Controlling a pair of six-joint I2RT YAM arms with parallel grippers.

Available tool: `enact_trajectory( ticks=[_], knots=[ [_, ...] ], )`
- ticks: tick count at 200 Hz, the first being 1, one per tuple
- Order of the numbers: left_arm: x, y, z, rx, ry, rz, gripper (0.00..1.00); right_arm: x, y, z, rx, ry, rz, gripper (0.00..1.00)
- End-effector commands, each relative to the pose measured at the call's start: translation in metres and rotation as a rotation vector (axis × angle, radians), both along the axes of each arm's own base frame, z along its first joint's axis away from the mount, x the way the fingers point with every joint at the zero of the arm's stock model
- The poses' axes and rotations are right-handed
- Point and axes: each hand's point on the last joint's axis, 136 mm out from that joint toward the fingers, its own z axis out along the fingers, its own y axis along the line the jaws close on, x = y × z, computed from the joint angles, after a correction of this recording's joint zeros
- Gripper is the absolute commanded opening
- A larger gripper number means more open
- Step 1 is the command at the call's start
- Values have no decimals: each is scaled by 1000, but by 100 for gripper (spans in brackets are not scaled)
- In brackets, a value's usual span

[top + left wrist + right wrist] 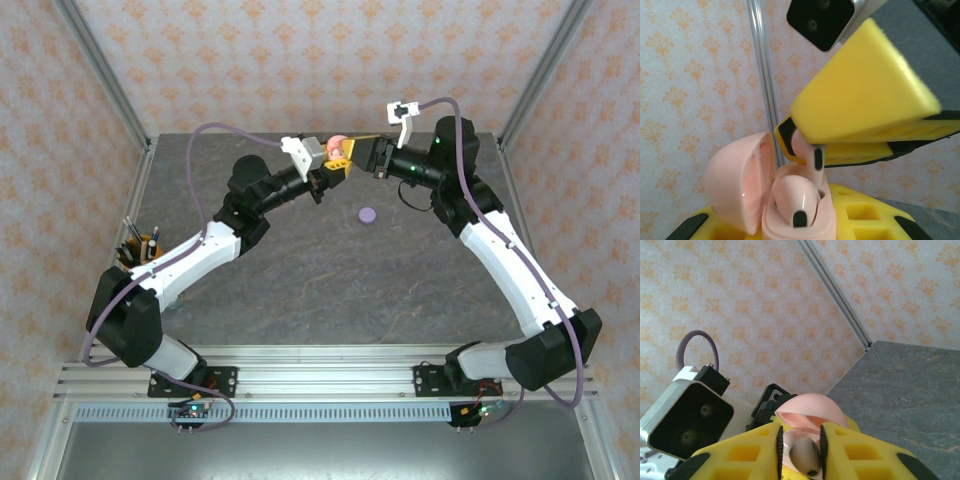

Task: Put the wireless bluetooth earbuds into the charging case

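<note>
Holding, left pincer: closed on the pink charging case, clamping its base between yellow padded fingers, raised above the far middle of the counter.
Pink case lid: swung open and standing to the left of the base in the left wrist view.
Seated pink earbud: lies in the left well of the open case, its dark stem tip facing the camera.
Right pincer: closed on the second pink earbud, whose head is nipped between the yellow finger pads.
Second earbud, position: directly over the case's right well, stem pointing down and reaching the rim; whether the stem is already inside cannot be told.
Arms: both reach inward, so the two pincers meet tip to tip at the far centre.
Lilac case: lies closed on the counter, near the pincers on their near side, apart from both.
Pen cup: stands at the counter's left edge, beside the left arm.
</note>
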Motion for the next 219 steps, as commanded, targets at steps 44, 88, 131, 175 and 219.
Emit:
enact_trajectory(
  ticks=[44, 88, 131, 175, 219],
  knots=[
    [-15, 2, 32, -52, -93, -18, 0, 1, -12, 8, -11, 0, -65, 45],
    [-12, 2, 20, -40, -66, -9, 0, 2, -26, 28, 26, -8, -139, 62],
    [-7, 2, -7, -23, -13, 4, 0, -7, -35, 38, 9, 22, -172, 66],
    [-7, 0, -32, 10, 37, -8, 0, 19, -45, -3, -139, 227, -292, 60],
    [-14, -6, -53, 63, 86, -61, 0, 43, -44, -47, -315, 423, -319, 18]
  ],
)
